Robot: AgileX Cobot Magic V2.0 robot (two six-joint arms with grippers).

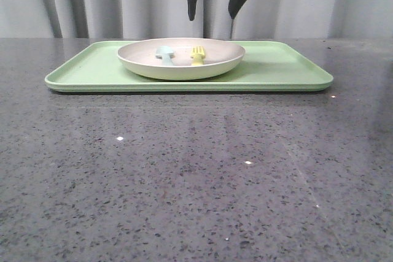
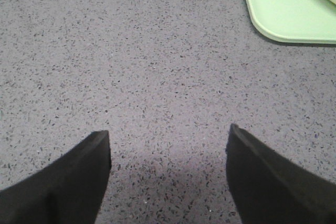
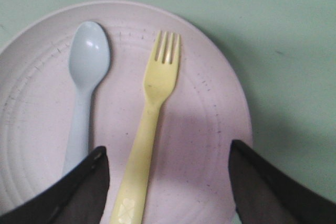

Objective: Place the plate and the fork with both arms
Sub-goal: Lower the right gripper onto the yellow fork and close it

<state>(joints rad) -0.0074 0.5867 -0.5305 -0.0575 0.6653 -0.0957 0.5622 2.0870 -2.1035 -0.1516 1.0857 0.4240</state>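
Step in hand, by my read: fork pick not yet begun, plate untouched. Plate (image 1: 181, 59) sits on the green tray (image 1: 288, 69), left of tray centre, on the grey tabletop (image 1: 196, 176). Fork (image 3: 148, 124) lies inside plate, tines toward 12 o'clock in the right wrist view, handle running down between the right gripper's (image 3: 168, 182) fingers. A pale-blue spoon (image 3: 84, 87) lies alongside at the fork's 9 o'clock, near but not touching. Right fingers spread wide, holding nothing, hanging above the plate; in the front view two dark tips at 12 o'clock over the dish, well clear of it. Left gripper (image 2: 168, 177) also spread, empty, over bare tabletop, tray corner (image 2: 278, 30) at its 1 o'clock, well apart. Next move likely calls for right arm to drop straight down, straddle the handle w/o nudging the spoon, then close; handle is thin and flat on the dish, so fingers need to get low. Left arm can stay still for this.
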